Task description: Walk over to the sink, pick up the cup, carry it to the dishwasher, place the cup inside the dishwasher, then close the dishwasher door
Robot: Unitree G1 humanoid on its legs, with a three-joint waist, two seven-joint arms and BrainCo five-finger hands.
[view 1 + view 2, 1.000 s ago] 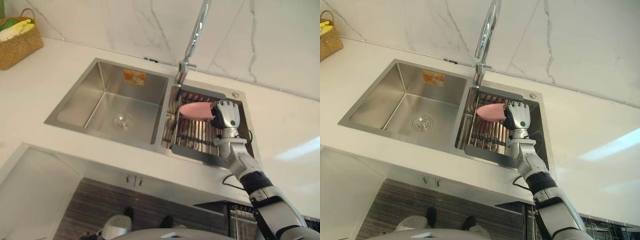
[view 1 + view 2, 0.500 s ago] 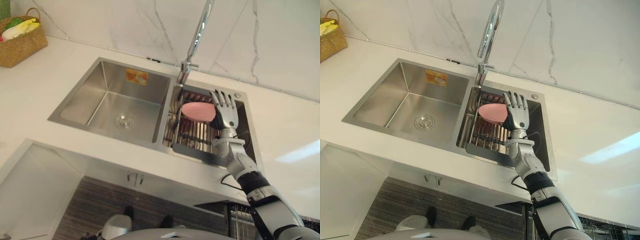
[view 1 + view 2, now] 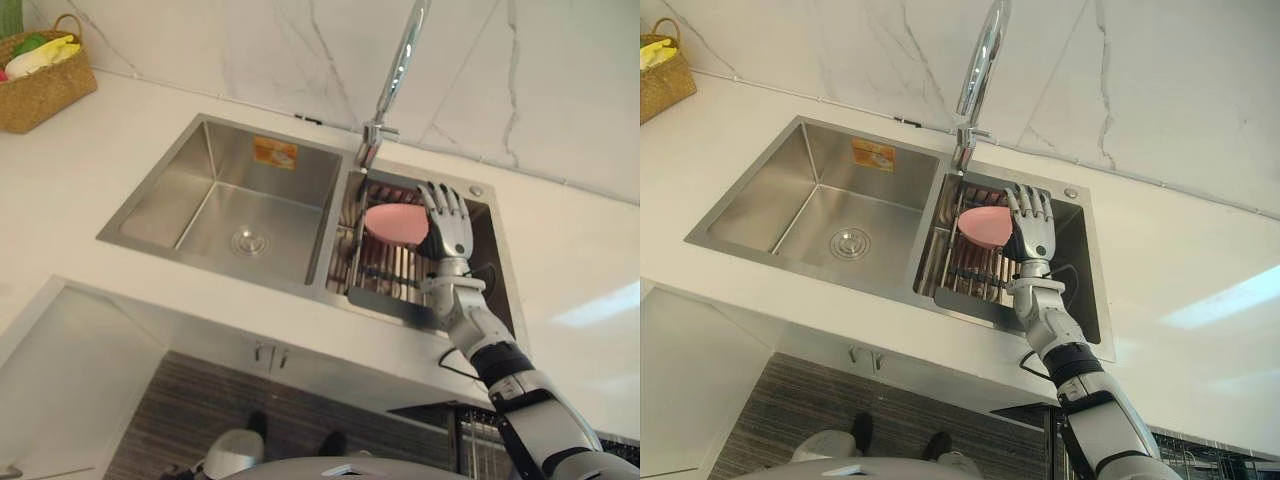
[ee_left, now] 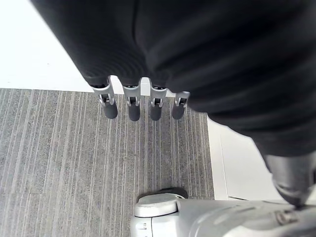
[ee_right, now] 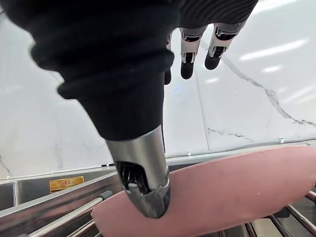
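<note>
A pink cup (image 3: 395, 222) lies on a rack (image 3: 388, 270) in the right basin of the sink (image 3: 190, 185). The right robot hand (image 3: 447, 222) is just beside it, fingers spread, gripping nothing. Pickup is under way; next it should curl round the cup. The left robot hand (image 4: 143, 106) hangs relaxed.

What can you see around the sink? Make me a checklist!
Surface: white counter with a steel sink that has two basins.
Job's things: pink cup on the drain rack in the right basin.
Clutter: woven basket at the counter's far left.
Hands: right hand open, fingers straight, beside the cup; left hand open, hanging over grey floor.
Cables: black one looping beside the right arm.
Surroundings: tall faucet, marble wall.
</note>
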